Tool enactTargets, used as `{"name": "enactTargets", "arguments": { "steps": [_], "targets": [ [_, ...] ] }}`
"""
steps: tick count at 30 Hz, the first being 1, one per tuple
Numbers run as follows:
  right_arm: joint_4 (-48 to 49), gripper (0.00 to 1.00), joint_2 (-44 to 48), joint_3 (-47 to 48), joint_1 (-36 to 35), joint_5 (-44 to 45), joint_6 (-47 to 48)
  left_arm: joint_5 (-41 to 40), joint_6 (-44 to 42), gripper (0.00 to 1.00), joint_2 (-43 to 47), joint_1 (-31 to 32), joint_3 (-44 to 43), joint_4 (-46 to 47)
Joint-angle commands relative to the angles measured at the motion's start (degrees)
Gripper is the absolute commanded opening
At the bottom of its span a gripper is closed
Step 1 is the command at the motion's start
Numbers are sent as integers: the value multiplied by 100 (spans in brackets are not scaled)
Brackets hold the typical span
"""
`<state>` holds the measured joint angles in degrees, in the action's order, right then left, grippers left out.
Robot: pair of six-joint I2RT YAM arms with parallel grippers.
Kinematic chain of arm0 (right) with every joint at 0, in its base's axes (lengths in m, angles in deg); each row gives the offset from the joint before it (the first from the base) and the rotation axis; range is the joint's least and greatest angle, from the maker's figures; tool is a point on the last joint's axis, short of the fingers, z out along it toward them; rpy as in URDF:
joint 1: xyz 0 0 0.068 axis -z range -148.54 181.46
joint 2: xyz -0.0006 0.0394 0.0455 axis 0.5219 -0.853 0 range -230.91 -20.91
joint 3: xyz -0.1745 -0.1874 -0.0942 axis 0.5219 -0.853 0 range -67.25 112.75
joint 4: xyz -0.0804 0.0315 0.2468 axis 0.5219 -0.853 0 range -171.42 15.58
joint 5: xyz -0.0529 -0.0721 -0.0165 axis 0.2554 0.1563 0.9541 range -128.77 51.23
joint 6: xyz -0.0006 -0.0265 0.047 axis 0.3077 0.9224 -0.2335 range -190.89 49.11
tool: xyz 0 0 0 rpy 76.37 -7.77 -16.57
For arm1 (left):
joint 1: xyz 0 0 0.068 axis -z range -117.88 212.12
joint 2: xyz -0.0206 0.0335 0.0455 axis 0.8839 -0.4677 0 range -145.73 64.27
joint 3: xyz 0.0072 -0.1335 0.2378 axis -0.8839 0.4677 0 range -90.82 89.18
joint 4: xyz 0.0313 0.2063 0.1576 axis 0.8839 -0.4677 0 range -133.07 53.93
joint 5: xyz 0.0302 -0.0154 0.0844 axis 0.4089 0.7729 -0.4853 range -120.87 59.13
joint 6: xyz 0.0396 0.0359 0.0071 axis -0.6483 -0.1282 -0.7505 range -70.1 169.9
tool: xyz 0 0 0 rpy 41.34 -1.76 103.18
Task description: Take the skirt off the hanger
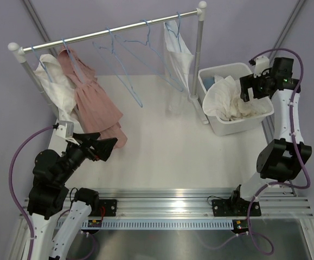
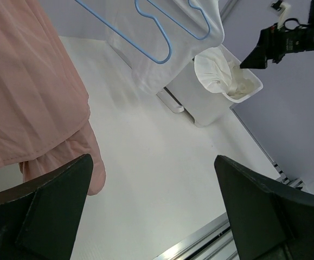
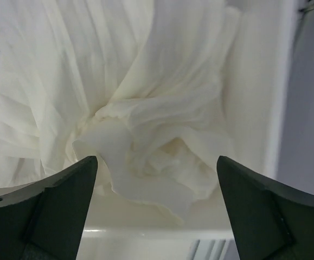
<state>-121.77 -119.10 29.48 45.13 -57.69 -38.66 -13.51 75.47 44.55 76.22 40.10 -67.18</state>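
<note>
A pink skirt (image 1: 94, 97) hangs on a blue hanger at the left end of the rail (image 1: 108, 33), its hem well above the table. In the left wrist view it fills the upper left (image 2: 26, 92). My left gripper (image 1: 106, 144) is open and empty, just right of the hem and high over the table (image 2: 152, 160). My right gripper (image 1: 245, 93) is open and empty above the white bin (image 1: 238, 123), over crumpled cream cloth (image 3: 146, 108).
A white garment (image 1: 56, 89) hangs left of the pink one, another (image 1: 177, 57) by the right post. Several empty blue hangers (image 1: 127, 59) hang between them. The bin (image 2: 200, 103) stands at the right by the rack's foot. An aluminium rail (image 1: 167, 197) runs along the near edge.
</note>
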Motion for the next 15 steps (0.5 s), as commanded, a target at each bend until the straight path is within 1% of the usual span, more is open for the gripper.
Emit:
{"name": "enactTargets", "arguments": {
  "steps": [1,4,6,7,8,9,10,11,12,13,14,15],
  "targets": [
    [210,100,818,636,39,793,-444,188,36,99,-49,-13,-58,184],
    [-168,99,1116,716,30,460,-857,188,63,99,-31,-13,-49,202],
    [-300,99,1337,489,39,4,-1191,188,63,99,-5,-22,-58,202],
    [-283,100,1616,339,39,-163,-1280,180,72,99,-5,-22,-58,193],
    [-170,100,1784,164,39,-426,-1385,145,63,99,12,-13,-49,167],
    [-82,99,1960,-221,39,-533,-1577,101,54,99,13,-13,-58,132],
    [58,99,2345,-451,39,-621,-1710,48,-7,99,-13,-22,-75,71],
    [321,100,2740,-888,39,-761,-1955,-65,-68,99,-40,-13,-128,-78],
    [462,99,2744,-1119,39,-797,-2088,-128,-69,99,-58,-22,-146,-166],
    [577,99,3144,-1304,39,-841,-2167,-180,-104,99,-58,-13,-163,-297],
    [822,99,3348,-1506,39,-885,-2229,-242,-121,99,-49,-22,-172,-334],
    [963,99,3559,-1899,39,-851,-2369,-260,-130,99,-31,-22,-146,-360]
  ]
}}
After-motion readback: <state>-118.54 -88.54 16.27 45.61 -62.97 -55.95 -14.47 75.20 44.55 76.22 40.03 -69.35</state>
